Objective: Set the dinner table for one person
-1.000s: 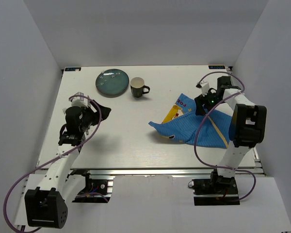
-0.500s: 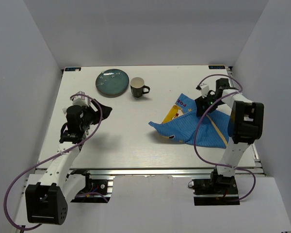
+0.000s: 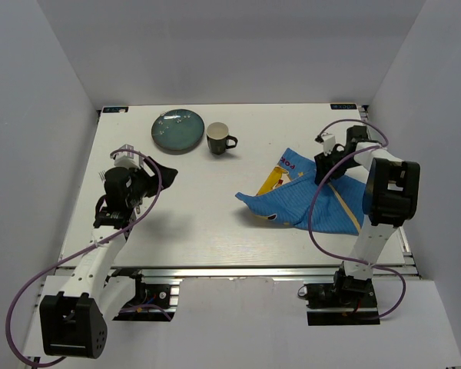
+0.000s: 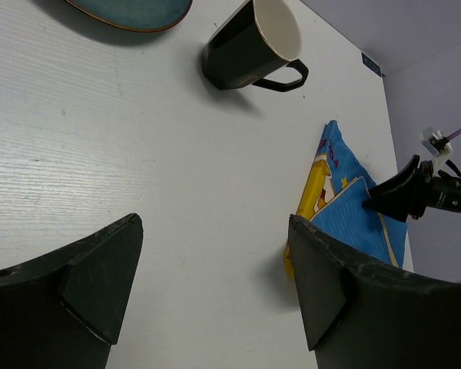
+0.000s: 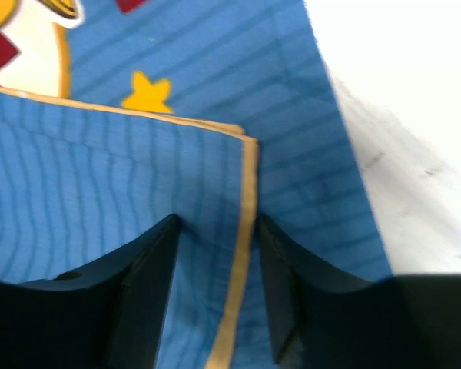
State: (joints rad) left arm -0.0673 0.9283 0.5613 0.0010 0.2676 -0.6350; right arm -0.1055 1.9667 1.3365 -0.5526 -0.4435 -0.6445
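Saw right gripper (image 5: 215, 296) part-way closed, matte black fingers (image 5: 147, 288) pressed down either side of the tan-trimmed hem of a blue striped cloth placemat (image 5: 177, 131). Gap visible between jaws; no clear pinch on the fabric. Noted the mat soft, ribbed, folded over on itself, with yellow star and cartoon print. Found right arm reared up from its base, elbow bent high, wrist tipped down onto the mat's far right corner.

Saw left gripper (image 4: 215, 296) spread wide, nothing between the blunt wedge-shaped fingers (image 4: 84, 292), hovering off the surface. Found left arm slanting up from its base over the left half, wrist aimed toward the far right.

Logged dinner table (image 3: 200, 223) as a flat white rectangle with faint wood grain, filling the floor of the white-walled cell under both arms. Ran long axis left to right in the top view, silver aluminium rail (image 3: 253, 270) along the near edge. Spotted round glazed teal plate (image 3: 178, 131) and dark mug (image 3: 219, 138) with cream inside near the far edge, side by side but apart, mug handle pointing right.
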